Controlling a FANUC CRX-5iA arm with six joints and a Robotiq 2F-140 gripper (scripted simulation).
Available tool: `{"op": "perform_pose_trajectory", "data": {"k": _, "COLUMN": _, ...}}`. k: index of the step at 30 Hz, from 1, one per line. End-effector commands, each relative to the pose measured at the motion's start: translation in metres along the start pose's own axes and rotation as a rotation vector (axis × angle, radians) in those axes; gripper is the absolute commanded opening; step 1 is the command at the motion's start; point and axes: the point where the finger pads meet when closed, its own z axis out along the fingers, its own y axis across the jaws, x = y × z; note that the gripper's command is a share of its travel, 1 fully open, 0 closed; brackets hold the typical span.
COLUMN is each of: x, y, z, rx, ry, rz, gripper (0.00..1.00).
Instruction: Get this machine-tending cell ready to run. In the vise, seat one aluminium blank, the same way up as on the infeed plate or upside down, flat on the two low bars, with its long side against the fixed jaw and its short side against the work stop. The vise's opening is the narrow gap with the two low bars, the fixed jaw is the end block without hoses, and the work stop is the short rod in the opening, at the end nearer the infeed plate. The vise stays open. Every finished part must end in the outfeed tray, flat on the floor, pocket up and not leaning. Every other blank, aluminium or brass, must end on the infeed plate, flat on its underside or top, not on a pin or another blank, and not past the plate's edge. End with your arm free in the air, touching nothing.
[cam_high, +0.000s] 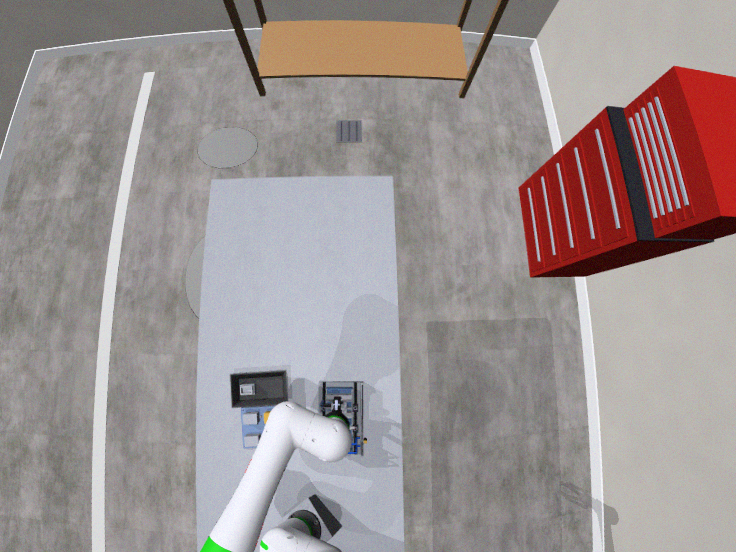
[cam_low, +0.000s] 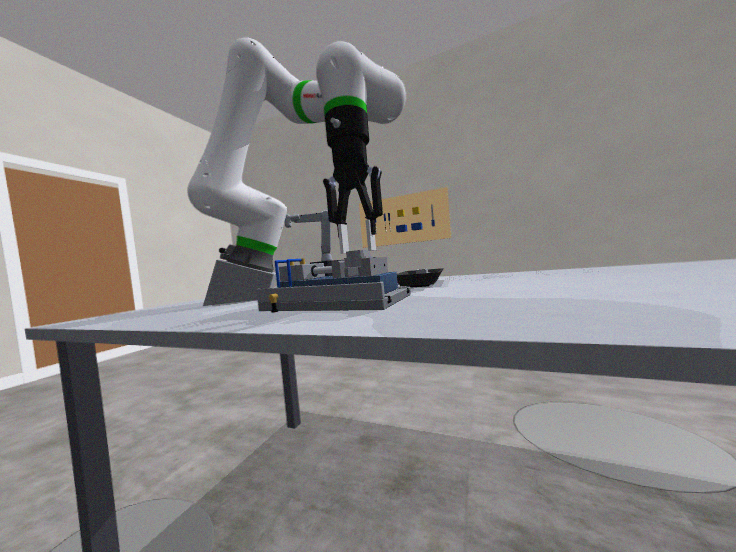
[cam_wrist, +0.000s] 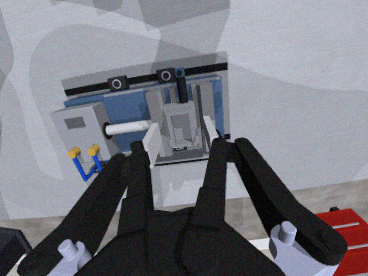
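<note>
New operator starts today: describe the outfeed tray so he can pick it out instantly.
Start at the long grey table and find the vise, below the hand. The outfeed tray lies beside it, next to the blue infeed plate. It alone is a dark, walled box, holding one pale part.
</note>
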Motion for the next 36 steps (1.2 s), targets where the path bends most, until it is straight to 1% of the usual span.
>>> {"op": "perform_pose_trajectory", "data": {"k": 1, "x": -0.0001, "y": 0.0002, "z": 0.0004, "rx": 0.0, "ry": 0.0, "rz": 0.0, "gripper": 0.4}}
{"op": "perform_pose_trajectory", "data": {"k": 15, "x": -0.0001, "y": 0.0002, "z": 0.0046, "rx": 0.0, "ry": 0.0, "rz": 0.0, "gripper": 0.4}}
{"op": "perform_pose_trajectory", "data": {"k": 36, "x": -0.0001, "y": 0.0002, "z": 0.0051, "rx": 0.0, "ry": 0.0, "rz": 0.0, "gripper": 0.4}}
